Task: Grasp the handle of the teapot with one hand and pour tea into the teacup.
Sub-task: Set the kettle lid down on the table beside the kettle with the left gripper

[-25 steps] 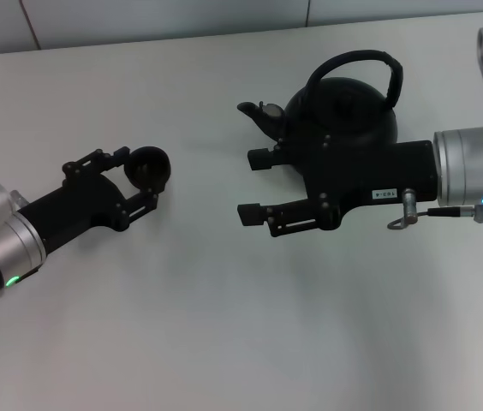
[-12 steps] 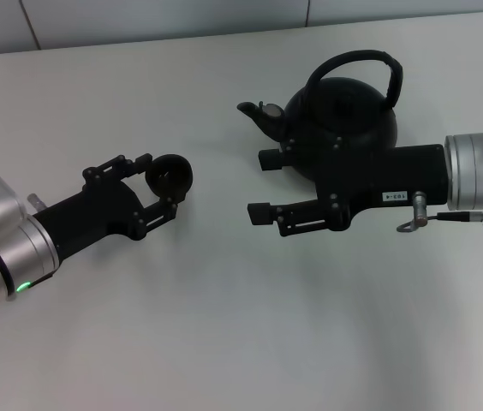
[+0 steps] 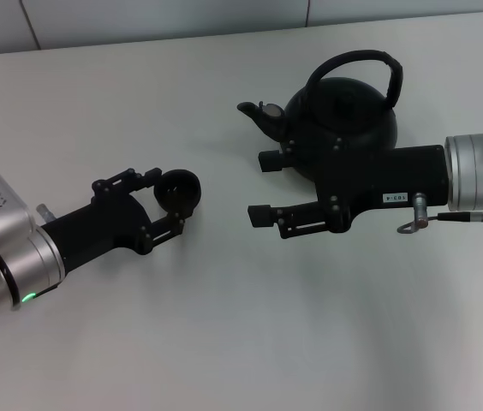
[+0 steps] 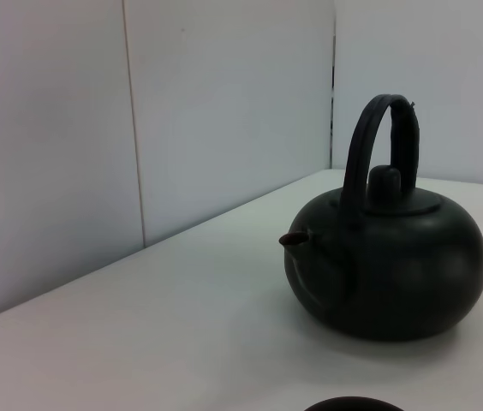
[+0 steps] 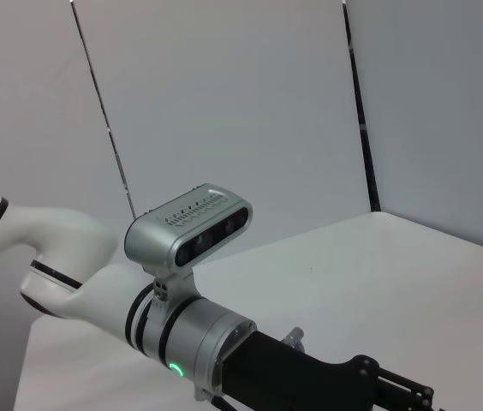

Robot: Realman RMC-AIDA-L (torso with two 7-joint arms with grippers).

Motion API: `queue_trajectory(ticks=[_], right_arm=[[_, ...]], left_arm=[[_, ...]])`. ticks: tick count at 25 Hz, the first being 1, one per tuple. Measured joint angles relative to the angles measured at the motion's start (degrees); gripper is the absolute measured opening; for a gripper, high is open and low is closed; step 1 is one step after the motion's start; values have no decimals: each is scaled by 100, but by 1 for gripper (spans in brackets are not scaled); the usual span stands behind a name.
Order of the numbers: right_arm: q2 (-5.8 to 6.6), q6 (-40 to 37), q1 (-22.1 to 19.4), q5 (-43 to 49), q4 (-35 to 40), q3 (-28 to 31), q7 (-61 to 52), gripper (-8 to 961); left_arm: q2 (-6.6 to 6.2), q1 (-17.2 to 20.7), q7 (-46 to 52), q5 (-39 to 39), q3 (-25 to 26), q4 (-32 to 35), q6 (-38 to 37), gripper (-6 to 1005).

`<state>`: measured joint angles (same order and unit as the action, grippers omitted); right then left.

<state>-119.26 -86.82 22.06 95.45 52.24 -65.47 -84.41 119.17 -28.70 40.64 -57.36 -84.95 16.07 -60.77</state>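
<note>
The matte-black teapot (image 3: 348,116) stands on the white table at the back right, spout pointing left, with its arched handle (image 3: 353,60) upright. It also shows in the left wrist view (image 4: 387,265) with the handle (image 4: 370,145) over the lid. My right gripper (image 3: 260,187) is open and empty. It hangs in front of the pot, level with the spout, clear of the handle. My left gripper (image 3: 173,207) is shut on the tiny black teacup (image 3: 179,192), left of the spout. The cup's rim (image 4: 353,404) peeks in at the left wrist view's edge.
The white table (image 3: 241,342) runs to a pale panelled wall (image 3: 139,17) at the back. The right wrist view shows only my left arm (image 5: 181,334) with its silver wrist camera (image 5: 194,223) above the table.
My left gripper has carried the teacup to the right and nearer, closer to the teapot's spout. My right gripper drew back slightly to the right, then held still.
</note>
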Motion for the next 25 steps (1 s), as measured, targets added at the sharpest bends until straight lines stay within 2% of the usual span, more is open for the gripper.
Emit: queue_trajectory(ticks=[25], right_arm=[[0,-2,3,18,5,0,100,825]], left_arm=[[0,35,97,-21,-85,-4,116,667]])
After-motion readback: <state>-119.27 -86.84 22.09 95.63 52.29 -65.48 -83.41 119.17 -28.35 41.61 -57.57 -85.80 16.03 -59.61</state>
